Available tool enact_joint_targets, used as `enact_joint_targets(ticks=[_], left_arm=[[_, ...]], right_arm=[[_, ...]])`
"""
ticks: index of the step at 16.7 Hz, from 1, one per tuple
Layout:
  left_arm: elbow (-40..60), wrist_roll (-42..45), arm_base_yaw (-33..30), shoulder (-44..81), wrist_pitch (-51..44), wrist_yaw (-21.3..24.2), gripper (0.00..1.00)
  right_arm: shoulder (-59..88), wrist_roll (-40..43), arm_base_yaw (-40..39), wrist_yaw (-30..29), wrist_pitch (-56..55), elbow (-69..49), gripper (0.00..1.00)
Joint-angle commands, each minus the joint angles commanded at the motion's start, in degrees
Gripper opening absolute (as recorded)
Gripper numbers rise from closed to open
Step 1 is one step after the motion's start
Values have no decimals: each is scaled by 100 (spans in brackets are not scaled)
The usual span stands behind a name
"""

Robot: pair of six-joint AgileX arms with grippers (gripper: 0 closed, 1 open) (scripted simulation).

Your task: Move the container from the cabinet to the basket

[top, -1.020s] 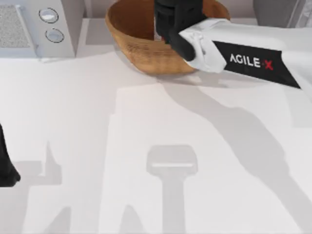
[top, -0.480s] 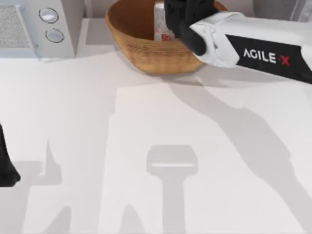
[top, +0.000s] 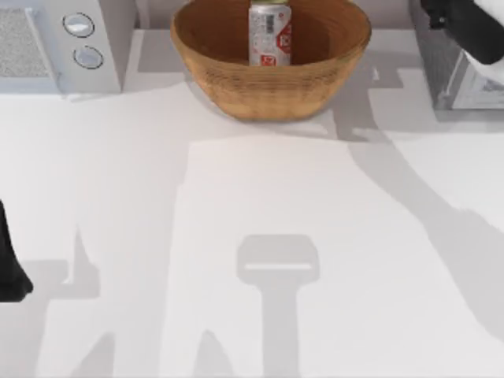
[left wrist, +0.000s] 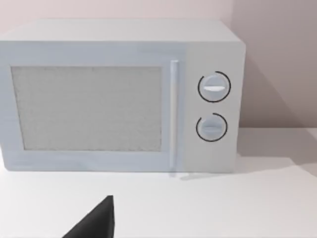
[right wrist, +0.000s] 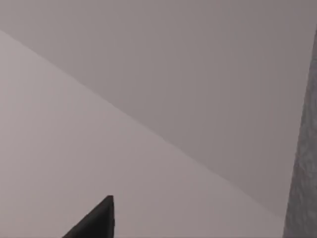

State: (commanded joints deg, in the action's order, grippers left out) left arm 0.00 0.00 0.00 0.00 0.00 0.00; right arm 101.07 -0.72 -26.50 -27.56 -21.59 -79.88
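Observation:
The container (top: 270,33), a silver can with red-and-white marks, stands upright inside the wicker basket (top: 236,83) at the back middle of the table, and nothing is holding it. My right gripper (top: 458,12) is at the back right corner above the grey cabinet (top: 463,83), well clear of the basket. In its wrist view one black fingertip (right wrist: 101,218) sits off to the side, so it is open and holds nothing; a strip of the cabinet (right wrist: 304,173) shows at the edge. My left gripper (top: 11,272) is parked at the left edge, open, with one fingertip (left wrist: 101,218) showing.
A white microwave (top: 59,43) with two round knobs stands at the back left, and it faces the left wrist camera (left wrist: 119,99). The bare white tabletop (top: 260,236) spreads across the middle and front, crossed by arm shadows.
My right gripper has let go of the can and pulled back from over the basket to the back right, above the cabinet. The can stays upright in the basket. The left arm is still.

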Motion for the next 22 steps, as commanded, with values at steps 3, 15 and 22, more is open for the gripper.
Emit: enact_joint_targets(ticks=[3, 15, 22], left_arm=[[0, 0, 0, 0, 0, 0, 100], [0, 0, 0, 0, 0, 0, 100], [0, 0, 0, 0, 0, 0, 100]], right_arm=[[-1545, 11, 405, 417, 324, 1210, 100], [-8301, 57, 2142, 2240, 1729, 6474, 100], [-10087, 71, 2643, 2750, 2153, 7971, 100]])
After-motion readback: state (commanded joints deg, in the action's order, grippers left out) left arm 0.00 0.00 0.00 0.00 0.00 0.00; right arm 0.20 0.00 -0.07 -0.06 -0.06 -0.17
